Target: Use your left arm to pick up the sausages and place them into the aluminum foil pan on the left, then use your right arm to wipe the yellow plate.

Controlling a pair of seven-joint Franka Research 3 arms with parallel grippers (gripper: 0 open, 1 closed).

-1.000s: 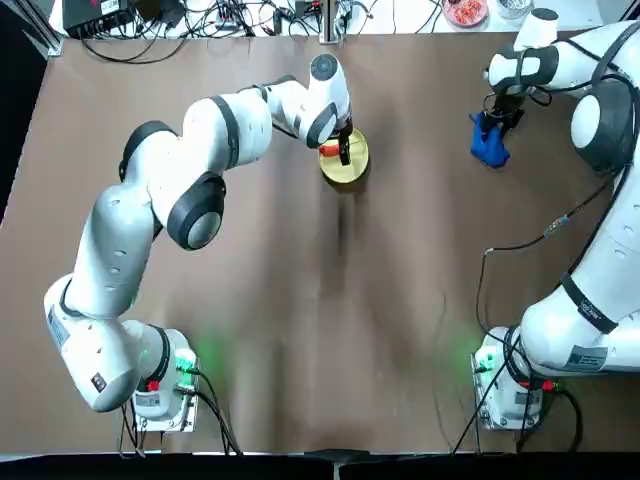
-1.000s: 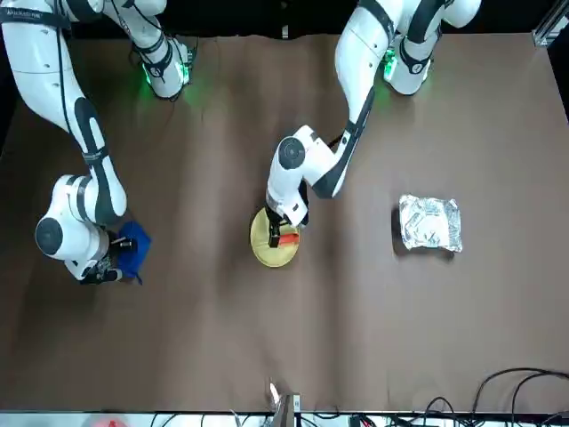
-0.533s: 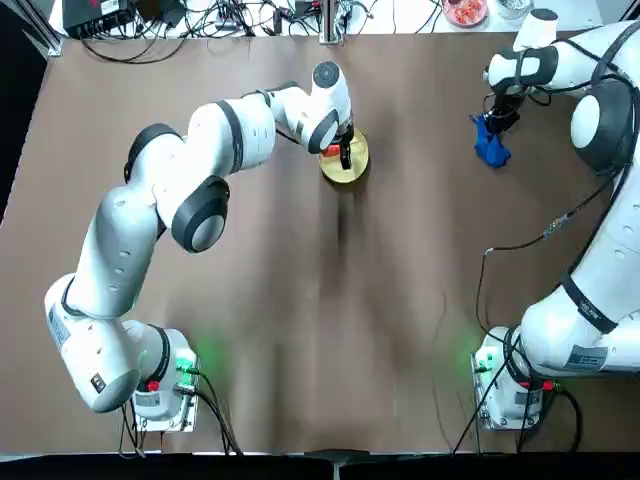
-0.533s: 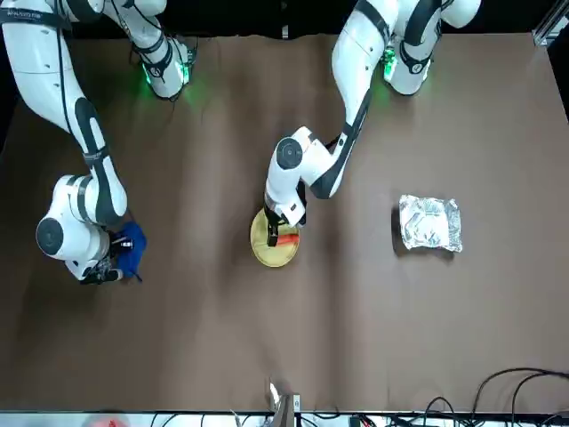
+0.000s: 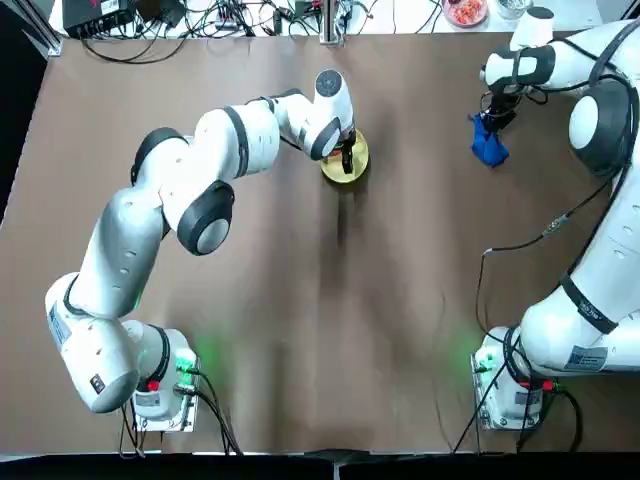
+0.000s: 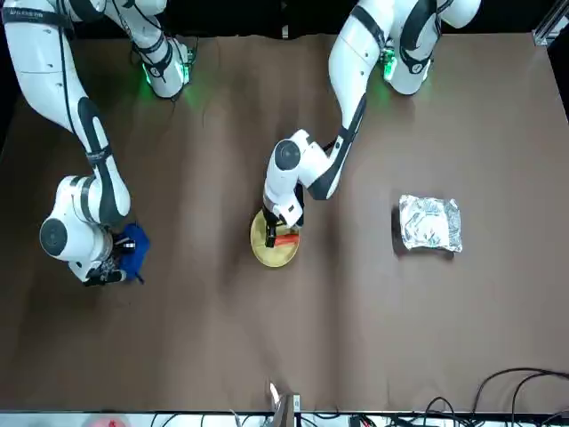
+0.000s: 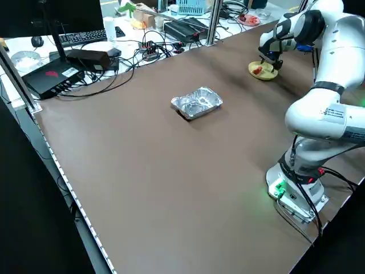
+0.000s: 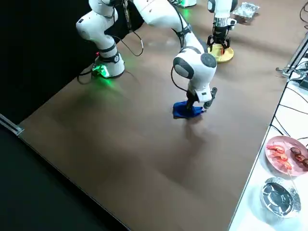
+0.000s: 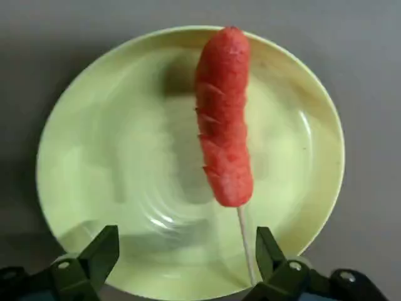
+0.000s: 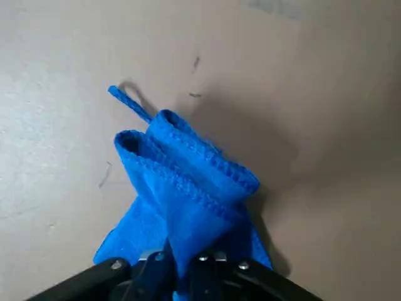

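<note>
Left gripper [image 9: 188,235] is held wide above the plate [image 9: 94,144], with a gap between its 2 fingers, and nothing is gripped by it. The sausage [image 9: 227,119] is found on the plate, and its length runs across the closing direction, so by judgement the wrist does not need much turning. However, it is not centred between the 2 fingers; a small sideways shift should be made first, and the fingers should be brought from the stick [image 9: 245,241] end toward the middle of the meat. Then a straight, slow lowering is advised, stopped before the plate is pressed. The squeeze should be gentle, because the sausage may roll or be crushed; if only the stick is caught, the piece may swing.

The sausage is red, plump and slightly bent, with rounded ends and a row of shallow cuts along 1 side. The thin pale stick comes out of 1 end and reaches toward the rim. The plate is round and pale yellow, with a raised rim that should be cleared when lifting. Well apart, toward the robot's left, the pan [image 6: 430,222] of crinkled foil is placed on the table [image 6: 356,329]. On the robot's right, a blue cloth [image 10: 182,188] is held pinched by the right gripper [image 10: 182,266], ready for wiping.
</note>
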